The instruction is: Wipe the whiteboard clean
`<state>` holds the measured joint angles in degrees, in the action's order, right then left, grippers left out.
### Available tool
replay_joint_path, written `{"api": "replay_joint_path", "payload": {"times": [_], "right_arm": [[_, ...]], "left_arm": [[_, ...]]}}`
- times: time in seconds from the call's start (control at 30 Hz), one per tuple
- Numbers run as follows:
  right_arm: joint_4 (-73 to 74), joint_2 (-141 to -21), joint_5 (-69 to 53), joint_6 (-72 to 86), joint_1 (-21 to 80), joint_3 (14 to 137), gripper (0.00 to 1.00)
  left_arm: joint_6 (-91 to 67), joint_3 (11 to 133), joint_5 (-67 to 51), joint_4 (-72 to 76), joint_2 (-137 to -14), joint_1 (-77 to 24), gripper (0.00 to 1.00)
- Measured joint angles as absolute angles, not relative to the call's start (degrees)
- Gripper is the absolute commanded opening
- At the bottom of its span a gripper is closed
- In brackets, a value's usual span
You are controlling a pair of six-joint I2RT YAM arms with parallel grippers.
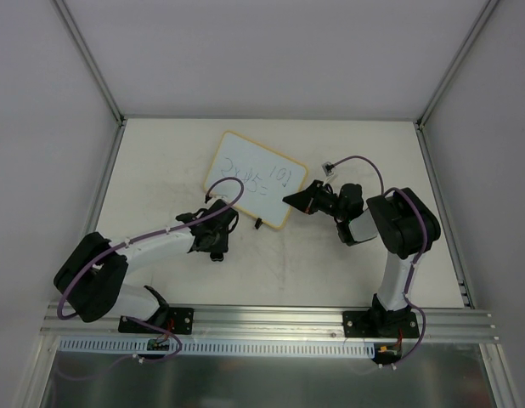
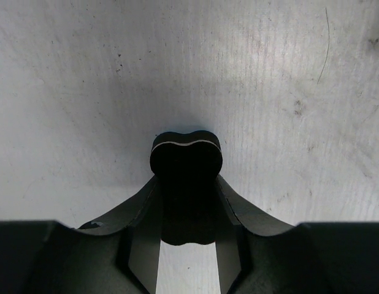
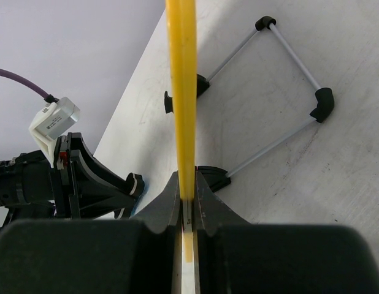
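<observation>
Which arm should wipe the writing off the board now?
Left. The left gripper holds the eraser beside the whiteboard; the right gripper is clamped on the whiteboard's rim, steadying it.

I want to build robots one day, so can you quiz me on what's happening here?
1. True or false: the whiteboard is wiped clean.
2. Fill in: the right gripper pinches the whiteboard's ____ rim.
3. Which one holds the black eraser? A) the left gripper B) the right gripper C) neither

Key: 1. False, black writing is on it. 2. Yellow. 3. A.
</observation>
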<state>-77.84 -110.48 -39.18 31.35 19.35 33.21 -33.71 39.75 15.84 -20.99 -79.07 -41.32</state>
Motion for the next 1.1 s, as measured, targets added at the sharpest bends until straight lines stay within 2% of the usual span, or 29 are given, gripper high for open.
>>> {"api": "replay_joint_path", "payload": {"times": [0.17,0.27,0.33,0.7,0.93,1.1], "right_arm": [[-77.8,-110.5,-39.2,31.4,19.4,33.2,0.0],[-77.8,-110.5,-39.3,31.5,19.4,33.2,0.0],[-77.8,-110.5,-39.3,31.6,19.3,33.2,0.0],[-77.8,-110.5,-39.6,32.0,19.3,33.5,0.0],[-77.8,-110.5,-39.7,32.0,19.3,33.5,0.0],[-77.7,-110.5,-39.9,32.1,19.3,33.6,0.0]], "left_arm": [[-33.6,40.9,17.3,-22.3,-77.9,-41.3,0.2],[-33.1,43.4,18.7,-23.3,-77.2,-41.1,0.13],[-31.8,46.3,18.6,-23.4,-77.1,-40.1,0.0],[-24.6,62.2,14.7,-23.0,-79.2,-22.3,0.0],[-21.8,71.4,8.7,-18.1,-89.1,-18.1,0.0],[-21.1,69.1,4.1,-9.3,-94.0,-17.9,0.0]]}}
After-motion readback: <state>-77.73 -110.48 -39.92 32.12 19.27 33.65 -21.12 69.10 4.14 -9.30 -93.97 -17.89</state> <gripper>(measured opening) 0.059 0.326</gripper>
